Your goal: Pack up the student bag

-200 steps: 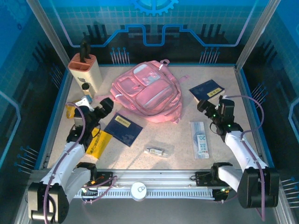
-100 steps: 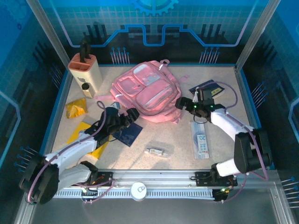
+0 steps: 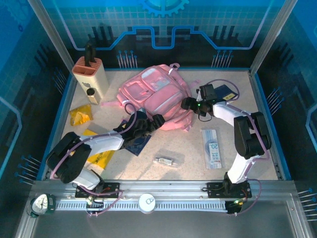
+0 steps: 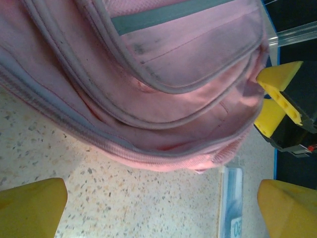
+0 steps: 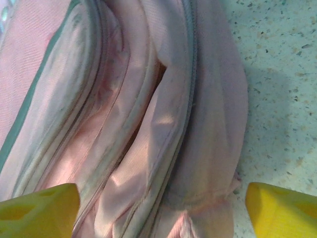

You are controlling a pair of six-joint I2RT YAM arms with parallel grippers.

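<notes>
Here the left gripper (image 4: 161,207) and right gripper (image 5: 161,207) gape wide (gripping nothing) beside the student bag (image 3: 156,94).

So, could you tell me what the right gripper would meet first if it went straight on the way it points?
Most likely the bag: its zipped side lies just ahead of the right gripper.
</notes>
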